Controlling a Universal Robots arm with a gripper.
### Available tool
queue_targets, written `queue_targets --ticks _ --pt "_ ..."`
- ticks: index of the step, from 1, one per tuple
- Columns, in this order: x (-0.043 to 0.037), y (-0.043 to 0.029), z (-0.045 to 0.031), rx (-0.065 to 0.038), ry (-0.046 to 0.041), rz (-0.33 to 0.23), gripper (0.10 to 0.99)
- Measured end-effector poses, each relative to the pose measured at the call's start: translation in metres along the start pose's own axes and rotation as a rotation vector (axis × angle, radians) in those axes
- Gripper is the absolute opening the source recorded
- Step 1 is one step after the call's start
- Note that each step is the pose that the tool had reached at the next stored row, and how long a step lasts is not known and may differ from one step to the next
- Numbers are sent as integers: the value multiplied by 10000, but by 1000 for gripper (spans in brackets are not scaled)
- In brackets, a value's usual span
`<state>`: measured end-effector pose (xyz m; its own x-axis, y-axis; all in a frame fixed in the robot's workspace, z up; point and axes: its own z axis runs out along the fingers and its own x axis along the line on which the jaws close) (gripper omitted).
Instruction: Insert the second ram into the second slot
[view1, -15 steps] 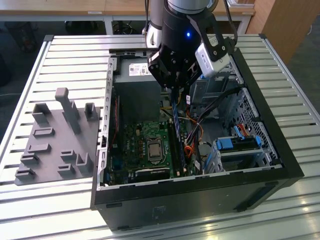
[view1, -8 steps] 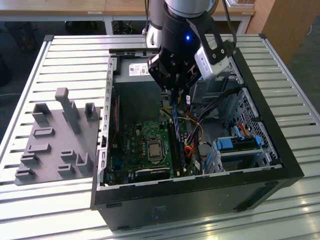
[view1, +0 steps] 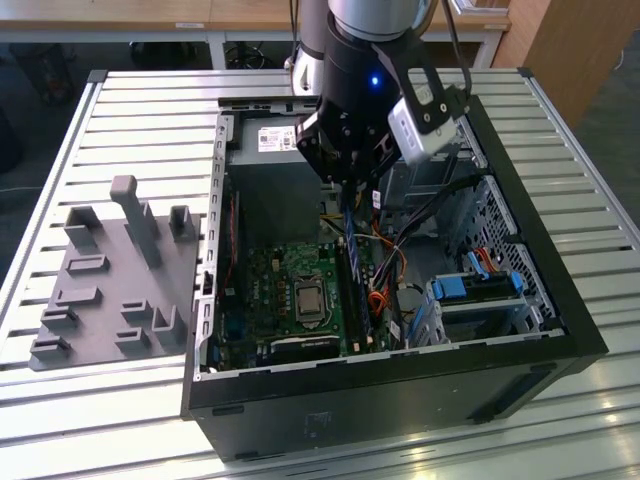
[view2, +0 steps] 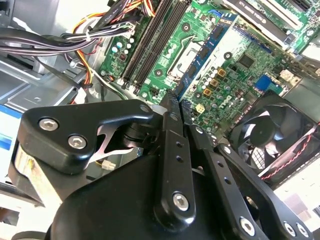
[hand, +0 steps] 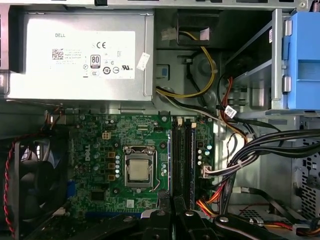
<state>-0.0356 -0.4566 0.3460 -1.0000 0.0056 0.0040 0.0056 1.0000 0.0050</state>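
Well, with the tool (view1: 345, 188) clamped on the second ram (view1: 348, 232) above the second slot (hand: 179, 150) beside the processor socket (hand: 139, 167), I'd keep it square and press evenly

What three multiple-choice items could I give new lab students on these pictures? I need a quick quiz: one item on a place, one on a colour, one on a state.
1. Where is the gripper?
A. over a conveyor belt
B. over the motherboard, by the memory slots
C. inside a drawer

2. What colour is the drive-bay clip?
A. blue
B. red
C. yellow

3. What state is the computer case in?
A. shut, with its panel on
B. wrapped in foil
C. open, with its inside showing

Answers:
1 B: both wrist views show the green board and the slots just beyond the gripper.
2 A: the first wrist view shows it as plain blue plastic.
3 C: the exterior view looks straight in at the board and cables.
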Motion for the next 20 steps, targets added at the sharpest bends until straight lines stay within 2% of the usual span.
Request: queue_targets --ticks 20 --pt "0 -1 92 2 0 -1 137"
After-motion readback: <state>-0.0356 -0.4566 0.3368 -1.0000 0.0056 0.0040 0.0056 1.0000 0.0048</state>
